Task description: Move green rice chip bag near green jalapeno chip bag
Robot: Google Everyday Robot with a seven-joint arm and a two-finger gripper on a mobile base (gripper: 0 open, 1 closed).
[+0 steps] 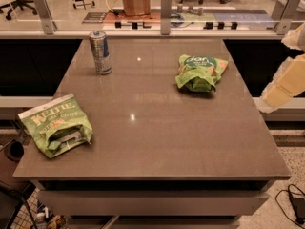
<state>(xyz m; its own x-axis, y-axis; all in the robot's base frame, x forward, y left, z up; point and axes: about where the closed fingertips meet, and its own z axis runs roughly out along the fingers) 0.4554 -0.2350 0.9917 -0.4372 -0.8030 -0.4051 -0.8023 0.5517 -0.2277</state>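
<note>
The green rice chip bag (pixel 199 72) is a small bright green bag with a dark oval logo, lying on the far right part of the brown table (pixel 157 137). The green jalapeno chip bag (pixel 57 125) is larger, with white "Kettle" lettering, and lies flat at the table's near left edge. The two bags are far apart. My gripper's cream-coloured fingers show at the right edge, beside the table and to the right of the rice chip bag.
A silver and blue drink can (pixel 100 52) stands upright at the far left of the table. A glass barrier with metal posts (pixel 165 13) runs behind the table. A cable (pixel 290 199) lies on the floor at bottom right.
</note>
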